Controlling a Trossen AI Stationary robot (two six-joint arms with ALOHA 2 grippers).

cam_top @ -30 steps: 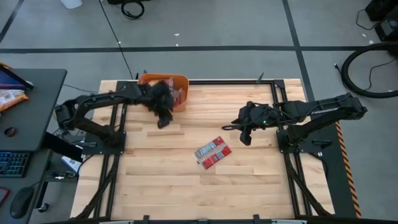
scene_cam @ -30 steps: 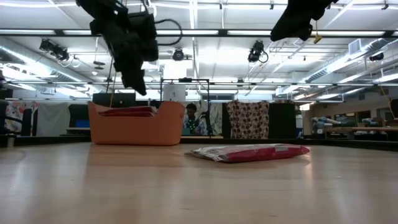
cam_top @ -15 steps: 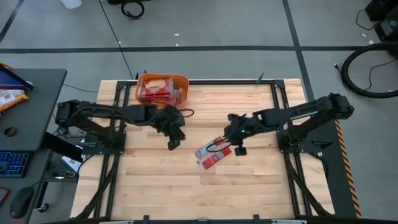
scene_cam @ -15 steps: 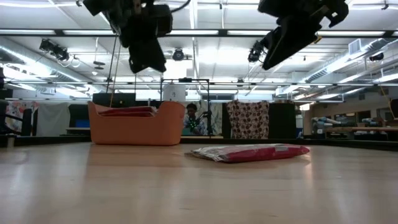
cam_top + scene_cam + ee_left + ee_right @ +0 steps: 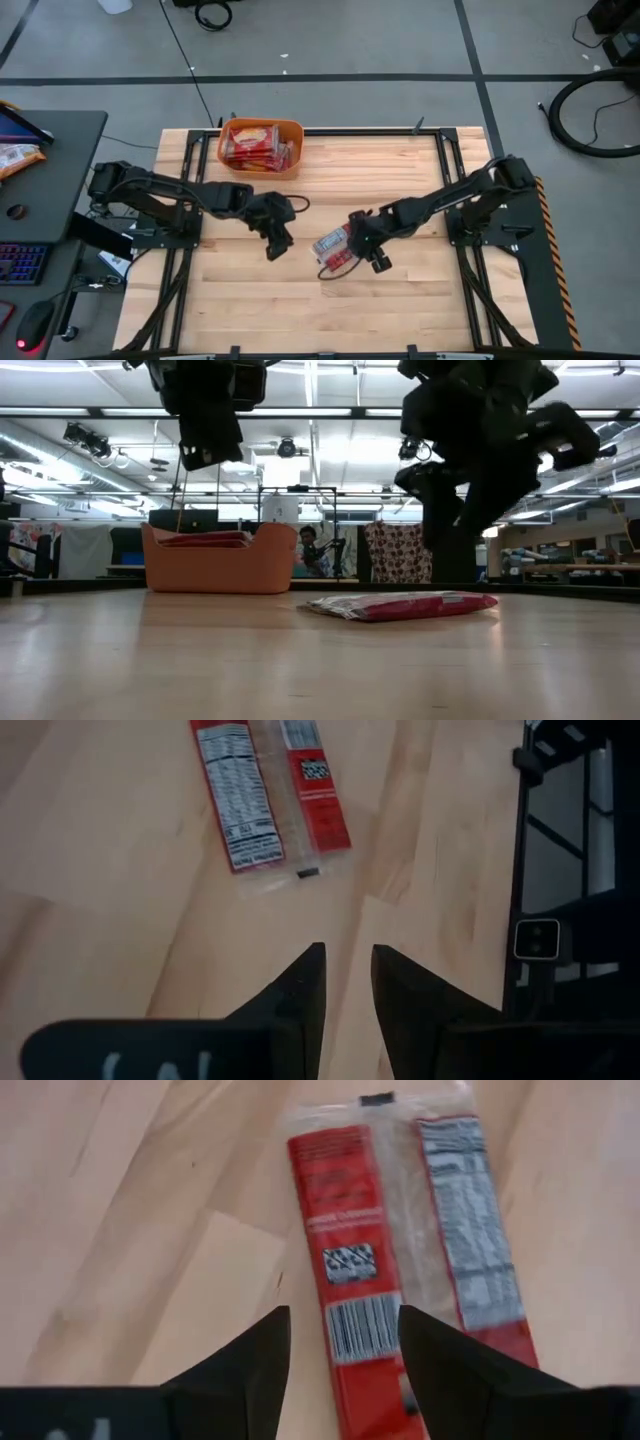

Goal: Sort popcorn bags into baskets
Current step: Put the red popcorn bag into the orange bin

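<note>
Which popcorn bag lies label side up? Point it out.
The lone popcorn bag on the bare table, under the right gripper; those in the orange basket show their red-and-white fronts.

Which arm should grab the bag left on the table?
Right, probably. Its tool hangs open directly over the popcorn bag, fingers straddling one end. The left tool sits off to the side, fingers nearly closed, nothing between them.

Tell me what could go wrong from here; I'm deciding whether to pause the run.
1. The right gripper, fingers open, straddles only one edge of the popcorn bag lying label side up on the table; an off-centre pinch on a flat packet could slip.
2. The left gripper hovers close beside the same packet, so the arms might collide.
3. The orange basket already holds several packets; another might land on its rim.
</note>
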